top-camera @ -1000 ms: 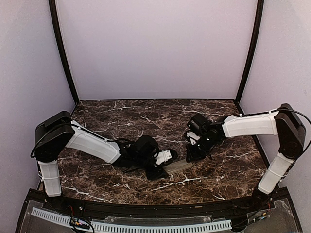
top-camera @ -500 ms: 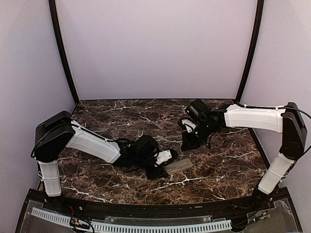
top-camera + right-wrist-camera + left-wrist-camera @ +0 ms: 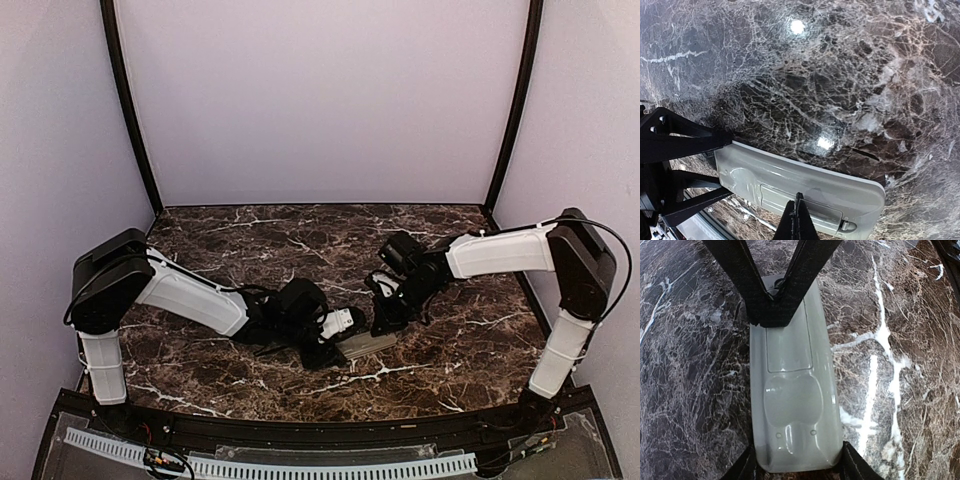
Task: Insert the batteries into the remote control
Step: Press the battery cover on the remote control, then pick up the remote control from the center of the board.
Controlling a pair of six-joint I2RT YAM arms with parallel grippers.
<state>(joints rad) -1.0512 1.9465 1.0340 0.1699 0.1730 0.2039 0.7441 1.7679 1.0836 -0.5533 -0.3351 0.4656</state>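
Note:
The remote control [image 3: 366,345] lies grey back up on the marble table, its battery cover closed. It also shows in the left wrist view [image 3: 795,405] and the right wrist view [image 3: 805,182]. My left gripper [image 3: 340,343] is shut on the sides of the remote's near end, a finger [image 3: 854,466] on each side. My right gripper [image 3: 384,322] is shut and empty, and its joined fingertips [image 3: 798,207] rest on the battery cover [image 3: 788,345]. No batteries are in view.
The dark marble table [image 3: 250,240] ends at walls at the back and both sides. A black rail [image 3: 300,430] runs along the near edge.
My right gripper first drew back and up from the remote, then came down onto its battery cover. The left gripper and the remote have stayed still.

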